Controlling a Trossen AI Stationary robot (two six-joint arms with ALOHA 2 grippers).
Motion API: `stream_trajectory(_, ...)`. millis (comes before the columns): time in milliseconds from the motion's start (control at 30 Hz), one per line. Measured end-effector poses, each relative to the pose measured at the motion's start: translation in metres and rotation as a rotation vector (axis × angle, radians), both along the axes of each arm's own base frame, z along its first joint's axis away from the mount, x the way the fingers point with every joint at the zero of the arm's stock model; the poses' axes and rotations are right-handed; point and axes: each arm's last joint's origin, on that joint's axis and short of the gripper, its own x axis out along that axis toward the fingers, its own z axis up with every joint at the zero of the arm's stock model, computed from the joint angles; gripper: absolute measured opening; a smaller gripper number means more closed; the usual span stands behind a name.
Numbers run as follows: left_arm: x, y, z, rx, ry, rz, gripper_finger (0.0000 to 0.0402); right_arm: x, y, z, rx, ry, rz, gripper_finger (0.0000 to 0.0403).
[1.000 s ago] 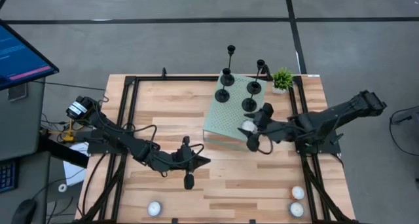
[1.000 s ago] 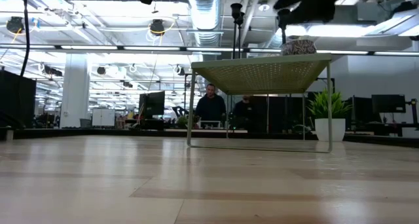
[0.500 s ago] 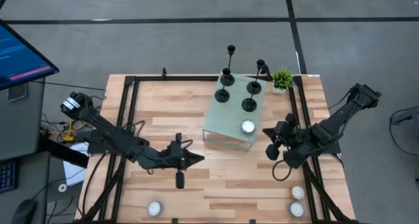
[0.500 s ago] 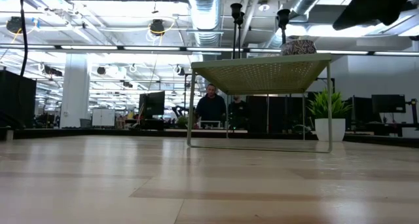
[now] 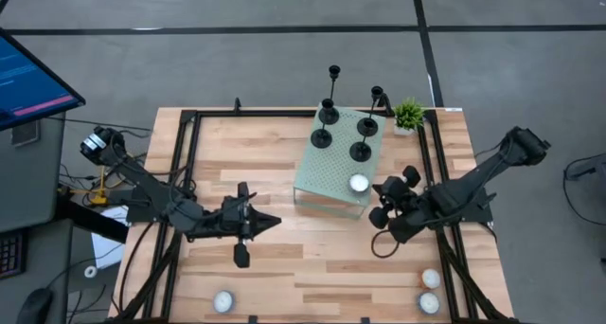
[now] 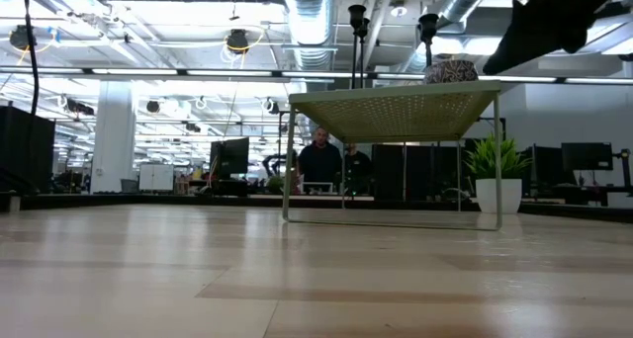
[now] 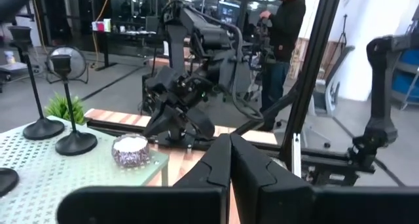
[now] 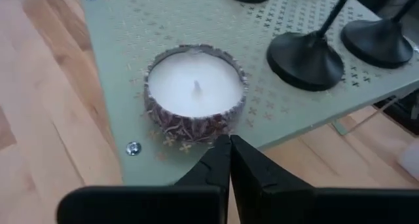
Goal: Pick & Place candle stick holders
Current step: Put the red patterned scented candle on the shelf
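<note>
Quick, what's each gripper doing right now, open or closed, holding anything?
Left gripper: closed, holding nothing, above the bare tabletop.
Right gripper: closed, empty, beside the tealight candle on the green stand.

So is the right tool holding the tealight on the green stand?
No: the right tool is shut and empty, just short of the tealight resting on the green stand.

Four black candle stick holders (image 5: 362,139) stand on the green perforated stand (image 5: 327,177) (one stand only). White tealight candles number four: one on the stand (image 5: 358,183), three on the wooden table (image 5: 312,267). One small green potted plant (image 5: 409,115). Two arms.
</note>
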Motion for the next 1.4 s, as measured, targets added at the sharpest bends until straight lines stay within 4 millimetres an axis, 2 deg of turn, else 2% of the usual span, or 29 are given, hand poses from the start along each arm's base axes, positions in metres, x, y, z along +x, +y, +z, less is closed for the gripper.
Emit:
stream_trajectory(267, 0.000, -0.001, -0.001, 0.011, 0.012, -0.006, 0.0003, 0.032, -0.011, -0.001, -0.005, 0.004, 0.056, 0.0000)
stream_trajectory(467, -0.001, -0.002, -0.002, 0.018, 0.020, -0.009, 0.0004, 0.050, -0.034, 0.006, -0.021, -0.024, 0.065, 0.0000)
stream_trajectory(633, -0.001, -0.002, -0.003, 0.021, 0.024, -0.010, 0.0005, 0.065, -0.051, 0.014, 0.007, -0.067, 0.144, 0.0000)
stream_trajectory(733, -0.001, -0.002, -0.003, 0.022, 0.026, -0.010, 0.0005, 0.075, -0.059, 0.010, -0.010, -0.064, 0.147, 0.0000)
stream_trajectory(833, -0.001, -0.002, -0.004, 0.030, 0.035, -0.011, 0.0005, 0.078, -0.058, 0.016, -0.033, -0.099, 0.153, 0.0000)
stream_trajectory(1000, -0.002, -0.003, -0.004, 0.036, 0.040, -0.017, 0.0005, 0.069, -0.038, 0.045, -0.122, -0.186, 0.203, 0.0000)
stream_trajectory(1067, -0.003, -0.003, -0.004, 0.038, 0.039, -0.016, 0.0005, 0.060, -0.033, 0.049, -0.127, -0.194, 0.188, 0.0000)
stream_trajectory(1233, -0.002, -0.002, -0.004, 0.041, 0.043, -0.007, 0.0005, 0.042, -0.031, 0.020, -0.050, -0.067, 0.085, 0.0000)
stream_trajectory(1400, -0.003, -0.003, -0.004, 0.041, 0.043, -0.007, 0.0005, 0.038, -0.030, -0.004, -0.004, -0.056, 0.046, 0.0000)
